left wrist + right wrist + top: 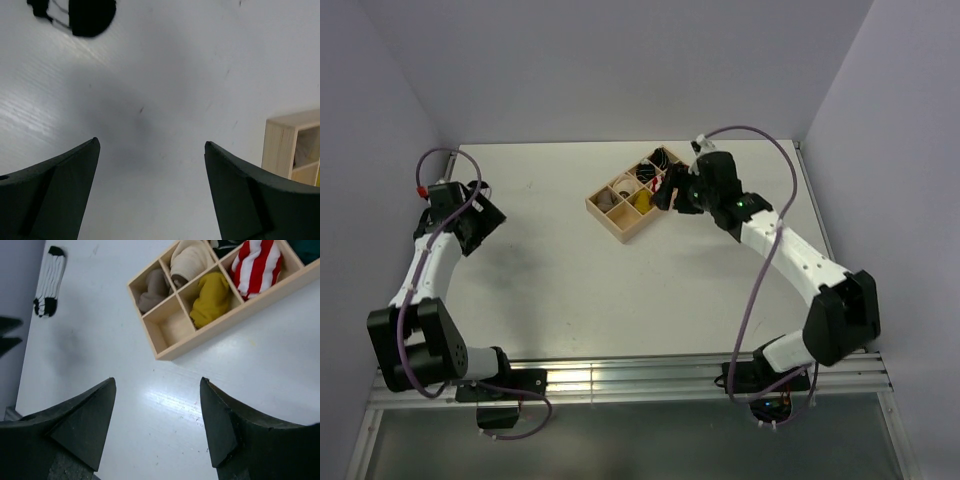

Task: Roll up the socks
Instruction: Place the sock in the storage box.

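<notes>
Your table is matt white, with a faint grain and a soft glare patch showing under the right wrist camera. Pale lavender walls close it in on the far side and both flanks. A ribbed metal rail runs along the near edge by the arm bases.

The wooden box sits right of centre toward the far wall, set at an angle and divided into compartments.

The mustard-yellow sock is bunched inside one box compartment. On one side of it a compartment shows bare wood. On the other side is the red-and-white striped bundle. A beige roll and a grey-brown roll fill the row behind.

The white striped sock lies flat on the table with its black end nearest the camera. It is close to the left wall and well apart from the box. The top view shows only part of it, behind your left pincer.

Your right pincer hangs at the box's right end, released, with only table showing between its fingers.

Your left pincer is out on the left of the table, released and spread wide over bare surface. A corner of the box shows at the right edge of its view. A dark blurred shape with pale lines sits at the top left, and you cannot tell from this view what it is.
</notes>
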Motion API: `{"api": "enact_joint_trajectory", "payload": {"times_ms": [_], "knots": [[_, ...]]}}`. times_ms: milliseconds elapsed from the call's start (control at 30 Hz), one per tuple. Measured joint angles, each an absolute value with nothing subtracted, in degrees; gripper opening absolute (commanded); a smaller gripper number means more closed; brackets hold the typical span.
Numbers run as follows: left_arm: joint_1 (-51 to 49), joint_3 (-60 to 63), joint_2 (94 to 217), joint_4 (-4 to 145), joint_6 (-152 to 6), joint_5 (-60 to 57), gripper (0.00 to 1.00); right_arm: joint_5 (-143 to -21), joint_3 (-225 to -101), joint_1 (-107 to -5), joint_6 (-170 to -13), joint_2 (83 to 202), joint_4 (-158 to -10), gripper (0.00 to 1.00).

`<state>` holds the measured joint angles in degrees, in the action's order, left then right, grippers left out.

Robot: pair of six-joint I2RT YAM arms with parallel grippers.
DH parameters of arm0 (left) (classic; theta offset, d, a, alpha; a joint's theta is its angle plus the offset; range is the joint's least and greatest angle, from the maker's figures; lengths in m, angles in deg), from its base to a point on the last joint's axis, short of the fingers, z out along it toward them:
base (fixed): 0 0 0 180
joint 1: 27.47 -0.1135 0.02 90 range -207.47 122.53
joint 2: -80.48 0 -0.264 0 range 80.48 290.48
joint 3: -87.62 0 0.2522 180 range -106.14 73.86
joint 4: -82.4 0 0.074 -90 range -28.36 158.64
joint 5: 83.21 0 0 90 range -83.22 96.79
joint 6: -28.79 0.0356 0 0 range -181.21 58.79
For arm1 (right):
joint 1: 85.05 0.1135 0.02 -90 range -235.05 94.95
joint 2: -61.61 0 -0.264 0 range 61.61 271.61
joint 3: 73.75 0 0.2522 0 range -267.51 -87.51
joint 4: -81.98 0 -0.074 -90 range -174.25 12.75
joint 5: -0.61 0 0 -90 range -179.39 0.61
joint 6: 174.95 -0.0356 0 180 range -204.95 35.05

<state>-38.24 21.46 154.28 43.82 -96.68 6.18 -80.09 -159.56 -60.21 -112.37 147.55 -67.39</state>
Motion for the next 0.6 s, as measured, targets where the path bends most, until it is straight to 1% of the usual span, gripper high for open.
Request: {"api": "enact_joint_trajectory", "payload": {"times_ms": [67,133,267,467,600], "knots": [[-40.05,17.87,158.65,44.15,-97.09,6.21,0.91,-78.27,-151.8,-60.23,-112.61,141.75,-71.24,0.74],[-41.89,14.31,162.76,44.48,-97.59,6.14,0.9,-76.2,-146.4,-60.23,-113.2,138.5,-73.75,0.74],[-45.38,6.64,171.81,46.71,-98.34,6.27,0.89,-71.06,-136.39,-60.23,-115.21,135.39,-80.24,0.74],[-47.77,-3.85,186.48,47.78,-98.73,7.08,0.88,-66.03,-128.13,-60.21,-116.35,131.74,-83.87,0.74],[-48.16,-6.54,193.25,46.86,-98.99,7.1,0.86,-65.77,-126.45,-60.21,-115.72,126.67,-84.35,0.74]]}}
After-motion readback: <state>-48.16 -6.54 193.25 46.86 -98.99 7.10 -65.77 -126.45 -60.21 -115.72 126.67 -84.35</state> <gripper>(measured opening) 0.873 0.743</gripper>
